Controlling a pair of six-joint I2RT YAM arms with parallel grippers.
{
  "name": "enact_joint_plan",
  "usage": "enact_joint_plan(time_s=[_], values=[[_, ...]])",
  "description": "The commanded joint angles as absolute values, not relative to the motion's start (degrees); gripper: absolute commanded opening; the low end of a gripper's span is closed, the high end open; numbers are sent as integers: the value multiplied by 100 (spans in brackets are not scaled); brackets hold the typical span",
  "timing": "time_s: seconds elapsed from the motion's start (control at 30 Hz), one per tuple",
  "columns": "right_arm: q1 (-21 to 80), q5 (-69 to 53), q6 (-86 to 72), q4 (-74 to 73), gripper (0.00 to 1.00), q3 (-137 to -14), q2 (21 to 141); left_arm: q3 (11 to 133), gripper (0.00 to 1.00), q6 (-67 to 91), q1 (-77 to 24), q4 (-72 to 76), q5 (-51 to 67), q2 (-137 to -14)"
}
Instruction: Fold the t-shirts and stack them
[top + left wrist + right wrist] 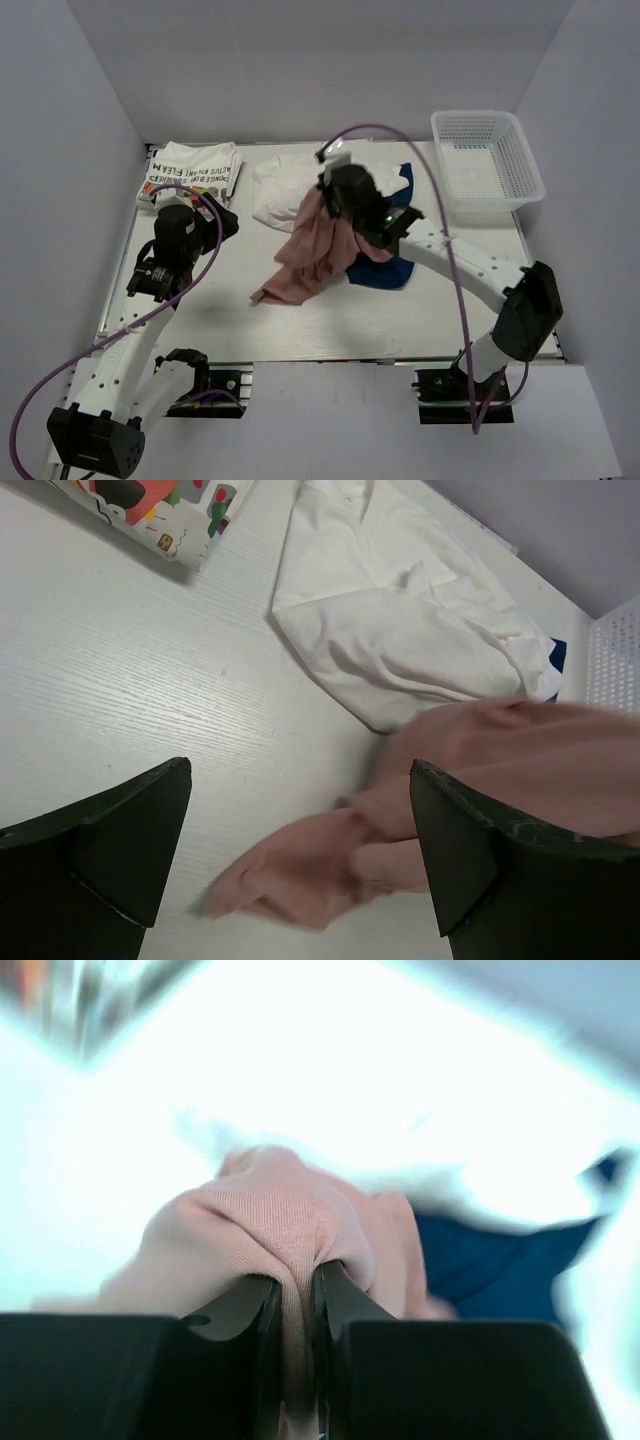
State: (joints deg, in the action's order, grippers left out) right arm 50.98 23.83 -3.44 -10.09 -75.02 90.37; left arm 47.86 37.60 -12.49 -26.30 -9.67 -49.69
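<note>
Left hand (300, 780) spread wide, right hand (295, 1290) pinched nearly closed.

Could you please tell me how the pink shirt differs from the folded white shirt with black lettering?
The pink shirt is plain; the folded white shirt carries black lettering. The pink shirt is crumpled mid-table, the white one folded flat at the far left corner. The right gripper pinches the pink shirt; the white one lies free. Both are soft cloth.
</note>
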Motion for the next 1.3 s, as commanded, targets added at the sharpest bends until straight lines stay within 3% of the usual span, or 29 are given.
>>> enact_joint_plan(time_s=[0.0, 0.17, 0.37, 0.57, 0.9, 1.0, 1.07, 1.13, 1.2, 1.27], values=[[4405, 3191, 298, -641, 0, -8488, 8552, 5001, 100, 3823, -1266, -2698, -1011, -4817], [3069, 3437, 563, -852, 0, -9719, 8990, 4834, 100, 3771, -1266, -2523, -800, -4676], [1513, 3006, 510, -1433, 0, -12152, 10071, 4834, 100, 3700, -1266, -2522, -993, -4676], [221, 2699, 756, -1152, 0, -13410, 11020, 4834, 100, 3542, -1266, -2452, -686, -4843], [-931, 1249, -113, -1326, 0, -12806, 12215, 4887, 100, 3480, -1266, -2399, -729, -5237], [-1011, -468, -115, -1441, 0, -12534, 12489, 4887, 100, 3480, -1266, -2399, -677, -5396], [-967, -738, -166, -1433, 0, -12210, 12489, 4887, 100, 3428, -1266, -2399, -625, -5449], [-941, -660, -272, -1528, 35, -12120, 12559, 4939, 100, 3428, -1266, -2399, -624, -5502], [-975, -711, -448, -1643, 90, -12181, 12621, 4939, 100, 3375, -1266, -2452, -624, -5502], [-993, -965, -536, -1758, 90, -12147, 12490, 4939, 100, 3375, -1266, -2452, -624, -5502]])
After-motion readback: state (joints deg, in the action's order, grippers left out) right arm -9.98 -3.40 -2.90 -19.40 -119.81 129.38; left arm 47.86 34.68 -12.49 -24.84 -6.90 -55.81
